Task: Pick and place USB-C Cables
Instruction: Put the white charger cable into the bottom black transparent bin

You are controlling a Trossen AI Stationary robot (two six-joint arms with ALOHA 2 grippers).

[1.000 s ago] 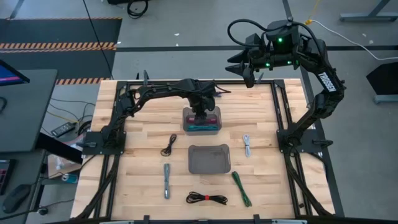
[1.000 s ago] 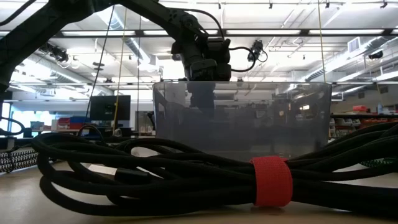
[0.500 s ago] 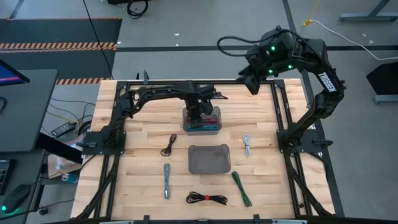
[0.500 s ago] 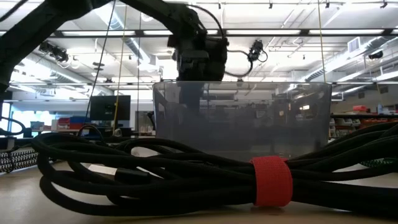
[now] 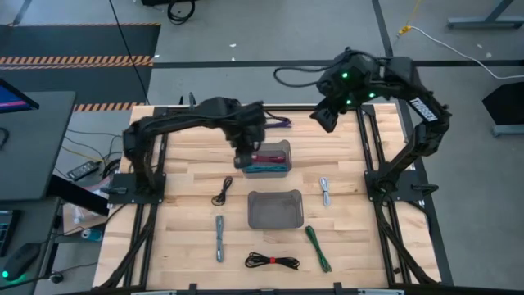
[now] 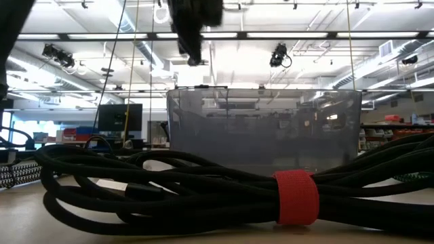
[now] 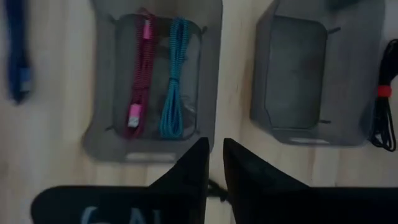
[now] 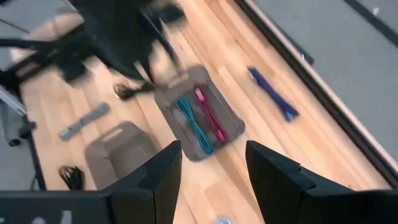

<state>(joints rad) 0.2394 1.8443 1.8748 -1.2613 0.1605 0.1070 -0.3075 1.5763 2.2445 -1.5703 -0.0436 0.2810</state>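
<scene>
A far translucent bin (image 5: 268, 159) holds a maroon cable (image 7: 139, 81) and a teal cable (image 7: 175, 78), lying side by side on its floor. My left gripper (image 5: 245, 152) hovers high over that bin's left edge, its fingers (image 7: 214, 158) a narrow gap apart and empty. My right gripper (image 5: 323, 116) hangs open and empty (image 8: 214, 165) above the table's far edge. A purple cable (image 5: 279, 123) lies flat behind the bin. Black (image 5: 222, 191), grey (image 5: 219, 238), white (image 5: 325, 192), green (image 5: 318, 248) and black-with-red (image 5: 273, 261) cables lie on the wood.
A second grey bin (image 5: 277, 209) stands with nothing in it at the table's middle, nearer than the first. A black frame rail (image 5: 246, 106) runs along the far edge. In the low view the black-with-red cable (image 6: 203, 193) fills the foreground before the bin (image 6: 264, 129).
My left gripper has risen out of the far bin and shifted toward the table's left, its arm swinging wide. The maroon and teal cables stayed in the bin. My right gripper has swung from beyond the far edge in over it, toward the purple cable.
</scene>
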